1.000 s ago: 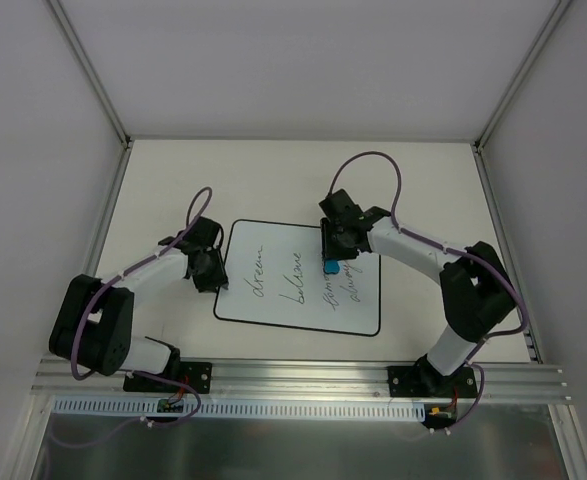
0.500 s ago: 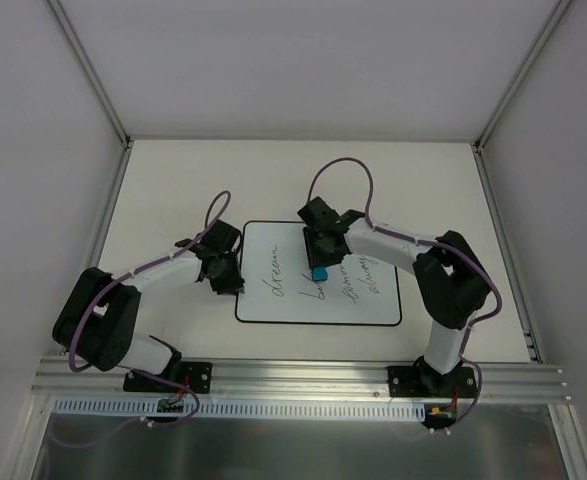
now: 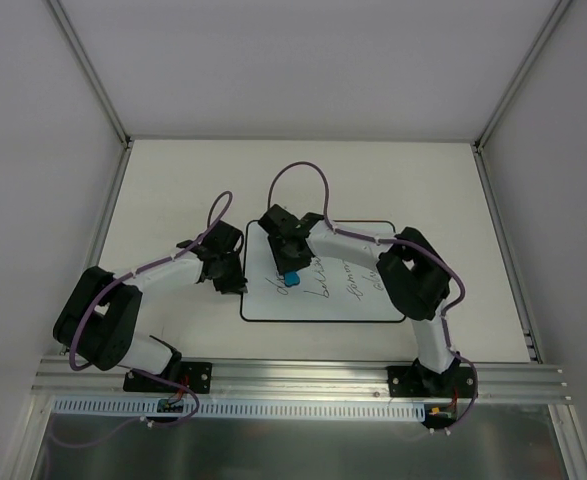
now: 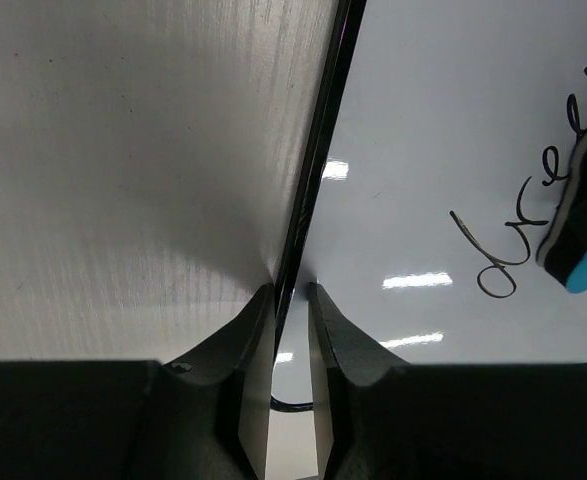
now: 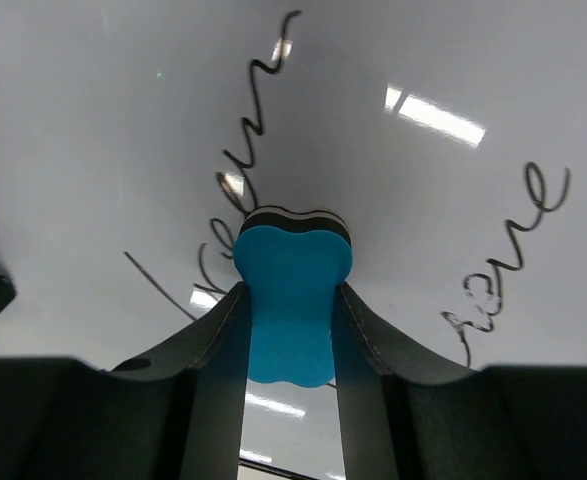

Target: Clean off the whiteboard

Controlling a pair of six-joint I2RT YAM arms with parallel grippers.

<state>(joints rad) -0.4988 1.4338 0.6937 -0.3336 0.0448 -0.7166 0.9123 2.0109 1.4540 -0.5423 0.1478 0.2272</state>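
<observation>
The whiteboard (image 3: 323, 305) lies flat on the table and bears black cursive handwriting. My left gripper (image 3: 237, 277) is at the board's left edge. In the left wrist view its jaws (image 4: 291, 290) pinch the thin black border of the whiteboard (image 4: 423, 180). My right gripper (image 3: 287, 262) is shut on the blue eraser (image 3: 291, 278) over the left part of the board. In the right wrist view the gripper (image 5: 291, 292) holds the eraser (image 5: 291, 300) pressed against the writing on the whiteboard (image 5: 103, 130). The eraser also shows at the right of the left wrist view (image 4: 585, 272).
The beige table top (image 3: 173, 180) is enclosed by white walls with metal frame posts (image 3: 88, 70). An aluminium rail (image 3: 303, 375) with both arm bases runs along the near edge. Purple cables loop above both wrists.
The right gripper has swept left across the board with the eraser. The board has slid to the right, and the left gripper stays on its left edge.
</observation>
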